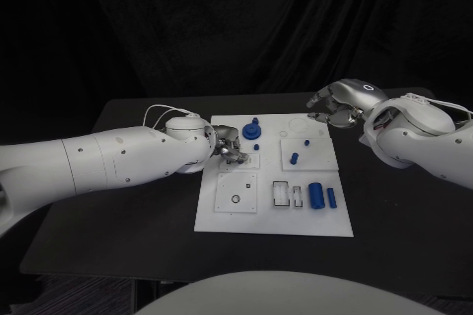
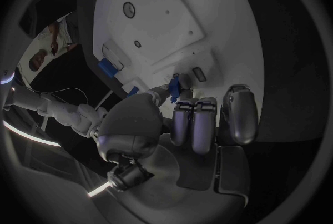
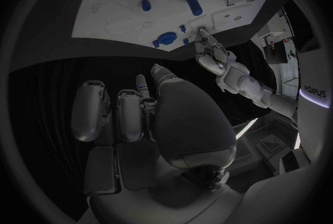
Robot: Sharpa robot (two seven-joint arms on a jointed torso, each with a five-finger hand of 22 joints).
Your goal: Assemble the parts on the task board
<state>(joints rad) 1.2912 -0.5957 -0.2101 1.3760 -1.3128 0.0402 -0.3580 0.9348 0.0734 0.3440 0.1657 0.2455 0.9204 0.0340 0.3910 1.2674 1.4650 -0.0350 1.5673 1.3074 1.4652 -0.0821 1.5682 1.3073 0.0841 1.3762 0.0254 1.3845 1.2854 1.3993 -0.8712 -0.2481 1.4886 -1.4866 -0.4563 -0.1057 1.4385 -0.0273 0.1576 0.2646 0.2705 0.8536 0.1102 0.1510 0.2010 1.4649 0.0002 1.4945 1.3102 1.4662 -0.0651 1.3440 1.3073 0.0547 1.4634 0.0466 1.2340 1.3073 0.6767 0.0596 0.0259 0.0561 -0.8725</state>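
The white task board (image 1: 225, 219) lies mid-table. My left hand (image 1: 229, 149) is down on its left part, with the fingers curled and a small blue part (image 2: 175, 89) pinched between thumb and fingers just above the board (image 2: 160, 7). My right hand (image 1: 340, 104) hovers off the board's far right corner with its fingers (image 3: 132, 115) curled in and nothing seen in them. A blue round part (image 1: 253, 130) and a small blue peg (image 1: 257, 147) stand beside the left hand. Two small pegs (image 1: 305, 143) stand on the right raised plate.
A large blue cylinder (image 1: 316, 195) and a thinner blue rod (image 1: 332, 197) lie near the board's front right, next to two rectangular slots (image 1: 288, 194). A square plate with a round hole (image 1: 236, 197) sits front left. Black table (image 1: 118, 233) surrounds the board.
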